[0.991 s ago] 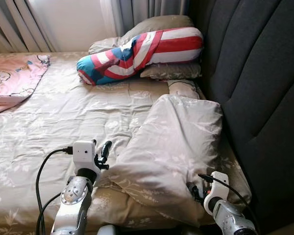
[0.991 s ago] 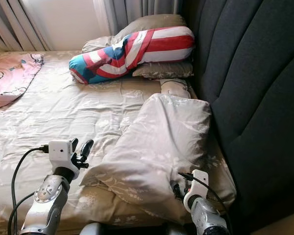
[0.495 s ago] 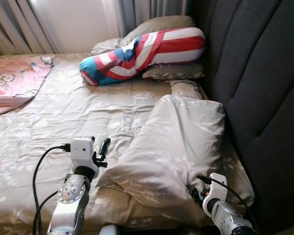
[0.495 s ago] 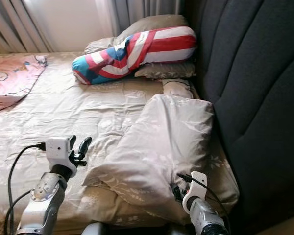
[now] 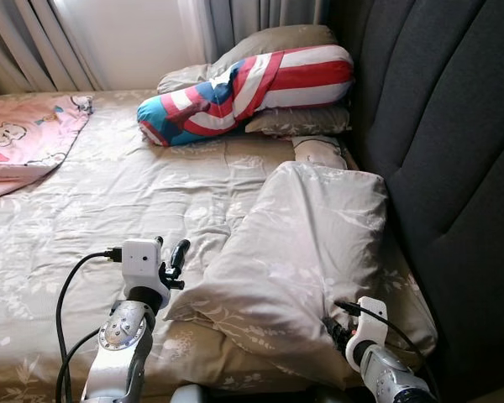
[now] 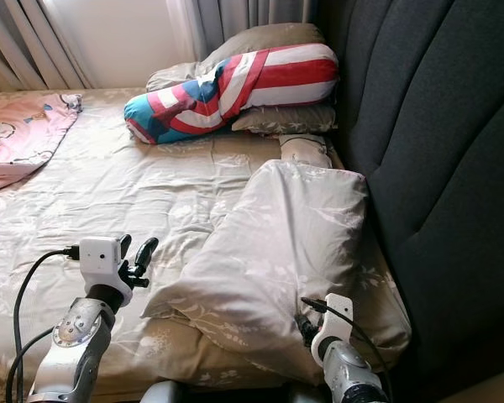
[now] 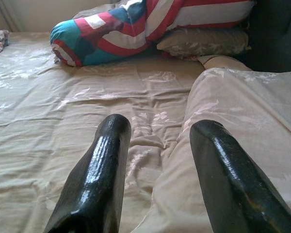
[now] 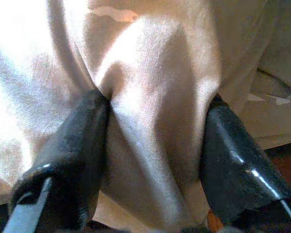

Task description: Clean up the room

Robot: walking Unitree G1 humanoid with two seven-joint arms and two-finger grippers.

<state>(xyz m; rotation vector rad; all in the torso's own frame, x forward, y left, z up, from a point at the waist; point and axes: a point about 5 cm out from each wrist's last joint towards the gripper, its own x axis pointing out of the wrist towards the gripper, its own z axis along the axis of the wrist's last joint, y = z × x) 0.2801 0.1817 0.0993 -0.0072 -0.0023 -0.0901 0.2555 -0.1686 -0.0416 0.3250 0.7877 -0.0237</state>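
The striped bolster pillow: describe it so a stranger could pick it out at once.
Start at the dark padded headboard along the robot's right side of the bed and follow it to the far end by the curtains. There the striped bolster pillow lies on two beige pillows. It alone is a long roll in red and white stripes with blue-teal patches; the bedding around it is pale beige.

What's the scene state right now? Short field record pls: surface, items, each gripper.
surface: bed with beige floral sheet, dark padded headboard on the robot's right
near item: beige pillow, lying against the headboard
far items: red, white and blue striped pillow on top of beige pillows by the curtains
far left: pink blanket
left gripper: open, beside the beige pillow's left edge
right gripper: fingers open against the beige pillow at its near right corner
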